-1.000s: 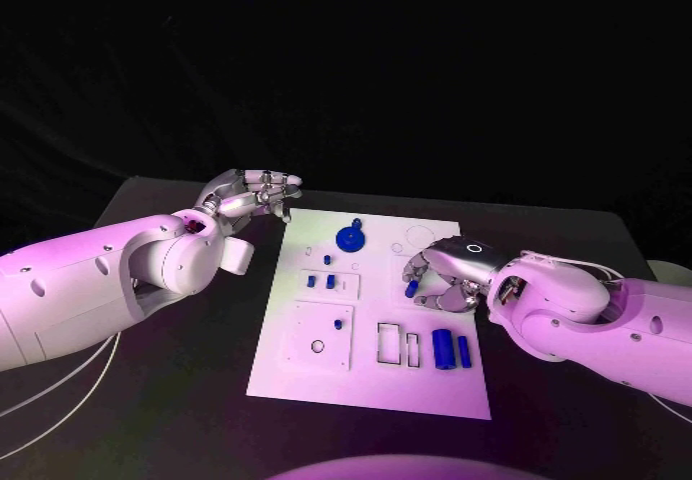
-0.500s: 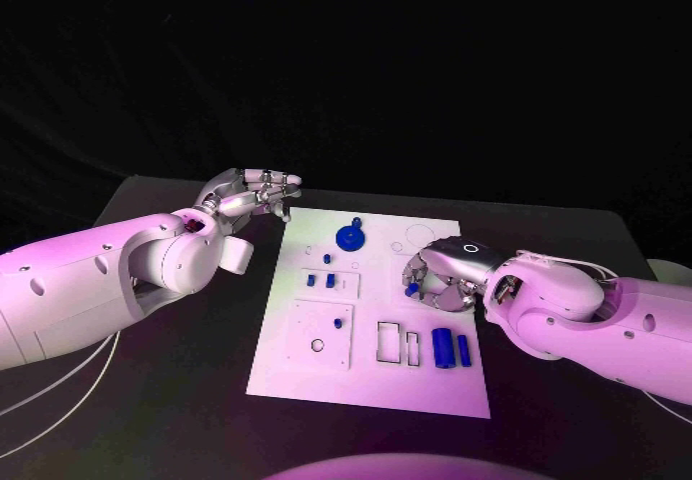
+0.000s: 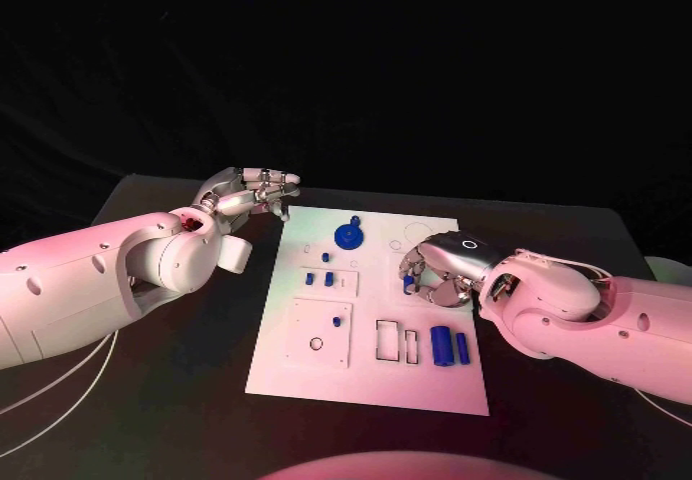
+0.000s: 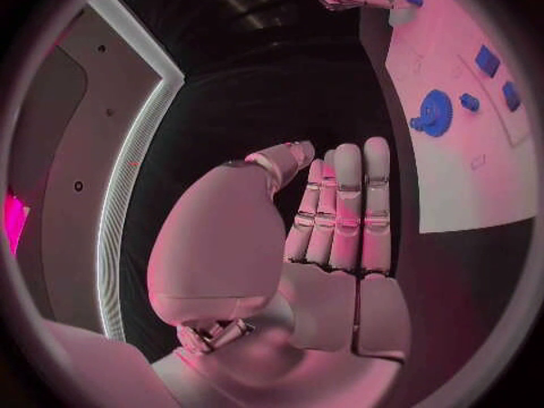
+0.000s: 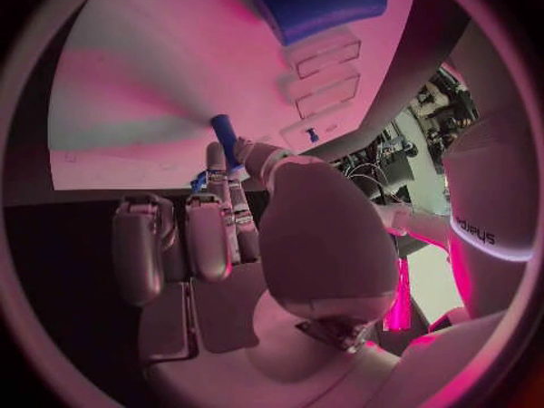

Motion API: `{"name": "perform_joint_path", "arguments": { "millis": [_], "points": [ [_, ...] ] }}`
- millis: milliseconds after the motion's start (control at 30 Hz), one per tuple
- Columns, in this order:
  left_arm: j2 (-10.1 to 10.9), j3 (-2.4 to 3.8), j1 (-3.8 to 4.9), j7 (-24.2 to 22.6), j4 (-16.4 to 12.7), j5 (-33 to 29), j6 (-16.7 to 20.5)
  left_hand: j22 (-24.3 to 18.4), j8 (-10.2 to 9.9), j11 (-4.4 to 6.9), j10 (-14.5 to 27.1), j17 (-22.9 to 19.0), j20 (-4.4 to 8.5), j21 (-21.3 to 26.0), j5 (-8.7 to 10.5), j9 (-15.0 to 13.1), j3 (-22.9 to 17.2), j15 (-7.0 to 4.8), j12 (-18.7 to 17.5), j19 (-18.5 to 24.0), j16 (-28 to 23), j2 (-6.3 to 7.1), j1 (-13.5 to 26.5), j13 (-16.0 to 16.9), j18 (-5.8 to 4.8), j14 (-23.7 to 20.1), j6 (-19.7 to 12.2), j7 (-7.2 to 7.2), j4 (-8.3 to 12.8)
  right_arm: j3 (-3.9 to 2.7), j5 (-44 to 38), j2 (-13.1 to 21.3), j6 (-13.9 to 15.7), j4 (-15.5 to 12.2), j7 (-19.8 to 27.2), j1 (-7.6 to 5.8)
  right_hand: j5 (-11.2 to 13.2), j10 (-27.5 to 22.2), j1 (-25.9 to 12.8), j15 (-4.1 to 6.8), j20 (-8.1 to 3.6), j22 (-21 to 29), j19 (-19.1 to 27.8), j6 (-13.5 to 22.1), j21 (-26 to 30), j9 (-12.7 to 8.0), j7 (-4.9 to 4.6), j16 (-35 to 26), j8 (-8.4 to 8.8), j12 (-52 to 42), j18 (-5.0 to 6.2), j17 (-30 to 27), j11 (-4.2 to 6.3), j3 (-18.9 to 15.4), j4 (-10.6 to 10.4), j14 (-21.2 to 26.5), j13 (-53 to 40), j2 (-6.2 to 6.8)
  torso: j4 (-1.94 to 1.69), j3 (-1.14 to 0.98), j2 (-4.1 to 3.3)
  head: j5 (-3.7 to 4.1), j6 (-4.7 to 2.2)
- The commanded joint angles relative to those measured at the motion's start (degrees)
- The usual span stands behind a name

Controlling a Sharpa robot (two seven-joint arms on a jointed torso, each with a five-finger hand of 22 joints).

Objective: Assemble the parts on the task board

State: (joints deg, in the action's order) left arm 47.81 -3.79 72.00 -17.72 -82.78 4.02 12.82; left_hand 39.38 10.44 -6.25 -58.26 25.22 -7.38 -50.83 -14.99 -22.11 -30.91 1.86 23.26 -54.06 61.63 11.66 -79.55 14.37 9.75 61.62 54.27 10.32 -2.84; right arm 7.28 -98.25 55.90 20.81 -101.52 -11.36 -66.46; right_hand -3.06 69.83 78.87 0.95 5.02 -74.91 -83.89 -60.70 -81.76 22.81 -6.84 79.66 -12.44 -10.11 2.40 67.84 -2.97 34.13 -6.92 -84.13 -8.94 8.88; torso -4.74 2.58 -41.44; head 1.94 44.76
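The white task board lies in the middle of the black table. My right hand hovers over the board's right half and pinches a small blue peg between thumb and a finger. The right wrist view shows that peg sticking out past the fingertips of my right hand, just above the board. My left hand stays off the board's far left corner, holding nothing. In the left wrist view, the fingers of that left hand are straight and side by side.
On the board sit a blue gear, small blue blocks, a blue peg in the square plate and two blue cylinders beside rectangular slots. Bare black table surrounds the board.
My right hand has shifted slightly to the left over the board with the peg still pinched. The left hand has not moved.
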Motion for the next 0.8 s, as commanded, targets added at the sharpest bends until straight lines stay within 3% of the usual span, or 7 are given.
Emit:
{"name": "perform_joint_path", "arguments": {
  "millis": [33,233,400,567,800],
  "points": [
    [-0.1,0.04,0.05,0.0,0.1,-0.3,-1.0,-0.1,-0.3,-0.08,0.4,-0.1,-0.07,0.3,-0.18,0.1,0.2,0.23,0.4,-0.3,-0.1,-0.69,0.0,0.1,0.78,-0.3,-0.2,0.04,-0.1,-0.18,-0.2,0.7,3.2,-1.8,-0.7,-0.21,-0.4,0.6,0.4,0.45,-0.44,-12.2,-3.4,-0.8,-0.4,1.7,0.35,0.4,-1.58,0.3,-0.72,0.1,0.02,0.7,0.4,-1.9,-0.1,-0.85,-0.02,0.00,0.13,-0.13,0.09],
    [-0.2,0.03,0.05,0.0,0.4,-0.3,-1.0,-0.1,-0.3,-0.06,0.4,-0.1,-0.07,0.3,-0.20,0.1,0.2,0.22,0.4,-0.3,-0.1,-0.76,0.0,0.1,0.79,-0.3,-0.2,0.03,-0.1,-0.46,1.8,1.9,4.8,-6.4,-0.2,-1.29,-0.6,1.1,0.3,0.50,-0.53,-12.4,-3.5,-0.7,-0.8,2.4,0.29,0.5,-2.23,0.5,-0.82,0.2,0.05,1.3,1.2,-2.0,-0.2,-0.42,0.00,-0.01,0.21,-0.52,0.23],
    [-0.5,0.02,0.03,0.0,0.6,-0.3,-1.1,-0.1,-0.3,-0.06,0.4,-0.1,-0.07,0.3,-0.20,0.1,0.2,0.22,0.4,-0.3,-0.1,-0.76,0.0,0.1,0.79,-0.3,-0.2,0.03,-0.1,-0.56,3.3,0.5,6.2,-8.8,0.8,-1.57,-0.6,1.2,0.2,0.50,-0.54,-12.4,-3.5,-0.7,-0.8,2.6,0.29,0.5,-2.38,0.6,-0.81,0.2,0.06,1.4,1.4,-2.0,-0.2,-0.27,0.05,0.00,0.26,-1.04,0.11],
    [-0.9,-0.02,0.01,0.0,1.0,-0.3,-1.3,-0.1,-0.3,-0.06,0.4,-0.1,-0.07,0.3,-0.20,0.1,0.2,0.22,0.4,-0.3,-0.1,-0.76,0.0,0.1,0.79,-0.3,-0.2,0.03,-0.1,-0.51,5.2,-3.5,7.1,-8.9,2.2,-0.56,-0.7,1.2,0.1,0.50,-0.55,-12.3,-3.4,-0.6,-0.6,2.8,0.25,0.5,-2.51,0.7,-0.76,0.2,0.05,1.4,1.5,-2.0,-0.2,-0.08,0.20,-0.11,0.19,-2.08,0.11],
    [-1.4,-0.05,0.00,0.0,1.3,-0.3,-1.4,-0.1,-0.3,-0.07,0.5,-0.1,-0.07,0.3,-0.21,0.1,0.1,0.21,0.5,-0.3,-0.1,-0.85,-0.1,0.1,0.79,-0.4,-0.2,0.03,-0.1,-0.19,6.0,-8.5,6.5,-7.3,3.6,1.72,-0.7,1.2,0.0,0.48,-0.55,-12.2,-3.4,-0.6,-0.4,2.9,0.19,0.5,-2.59,0.7,-0.72,0.0,0.00,1.4,1.6,-1.9,-0.2,0.01,0.09,0.00,0.20,-3.17,0.49]
  ]
}}
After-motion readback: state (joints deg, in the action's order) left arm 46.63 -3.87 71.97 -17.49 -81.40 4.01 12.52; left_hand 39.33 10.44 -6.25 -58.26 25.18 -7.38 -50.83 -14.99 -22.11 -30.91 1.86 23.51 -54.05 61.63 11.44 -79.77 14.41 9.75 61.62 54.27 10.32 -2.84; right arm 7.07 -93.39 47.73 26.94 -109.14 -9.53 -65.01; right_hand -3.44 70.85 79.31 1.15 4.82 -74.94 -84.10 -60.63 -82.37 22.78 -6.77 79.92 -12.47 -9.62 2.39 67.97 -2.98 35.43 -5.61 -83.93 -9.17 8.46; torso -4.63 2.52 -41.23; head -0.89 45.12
